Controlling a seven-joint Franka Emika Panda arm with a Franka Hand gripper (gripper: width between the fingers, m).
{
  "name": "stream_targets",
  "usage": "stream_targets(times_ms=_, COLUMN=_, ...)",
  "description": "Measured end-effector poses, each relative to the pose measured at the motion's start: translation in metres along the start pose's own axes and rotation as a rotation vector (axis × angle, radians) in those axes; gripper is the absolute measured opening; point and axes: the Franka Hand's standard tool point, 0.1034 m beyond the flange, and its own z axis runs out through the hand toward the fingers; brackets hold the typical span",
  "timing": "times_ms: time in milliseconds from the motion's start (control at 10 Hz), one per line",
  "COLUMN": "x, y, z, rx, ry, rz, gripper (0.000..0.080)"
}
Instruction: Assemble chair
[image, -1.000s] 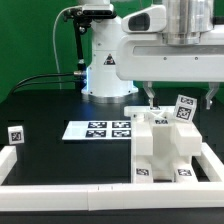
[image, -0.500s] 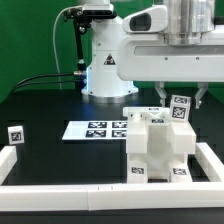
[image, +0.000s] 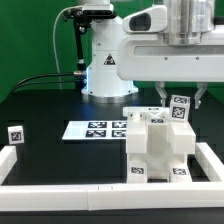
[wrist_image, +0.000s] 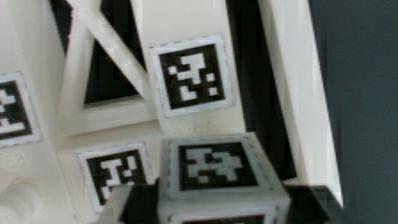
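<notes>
Sitting on the black bench (image: 50, 112) toward the exterior view's right, the chair (image: 158, 150) is seen as a blocky white stack, partly put together. Tags are shown on its two low front faces and on its upper steps. Which side is meant as the seat front can't be told, tbh. The shape is stepped, low at the near side and climbing toward the far side, so its long axis is read as running bottom to top. The highest bit is a small tagged block (image: 181, 106) at the far right corner.

The gripper (image: 181, 96) is hung straight down over that tagged block, with a grey finger seen on each side of it. The block is actually pinched, not just straddled. In the wrist view a blurred tagged face (wrist_image: 215, 168) is caught close up, with white bars and more tags of the chair laid out behind it.

The marker board (image: 98, 129) is laid flat just beside the chair, on the exterior view's left of it. A small loose tagged piece (image: 15, 133) is parked well apart at the far left, near the white border rail (image: 60, 172) — that rail is run along the near edge.
</notes>
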Motion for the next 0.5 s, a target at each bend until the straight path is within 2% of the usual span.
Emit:
stream_targets(times_ms=200, x=-0.0002, y=-0.0006, z=0.0001, rx=0.002, ry=-0.001, rz=0.098, gripper=0.0282)
stream_targets(times_ms=500, x=0.0001, y=-0.0024, z=0.0001, rx=0.006, ry=0.002, rz=0.385, gripper=0.0282)
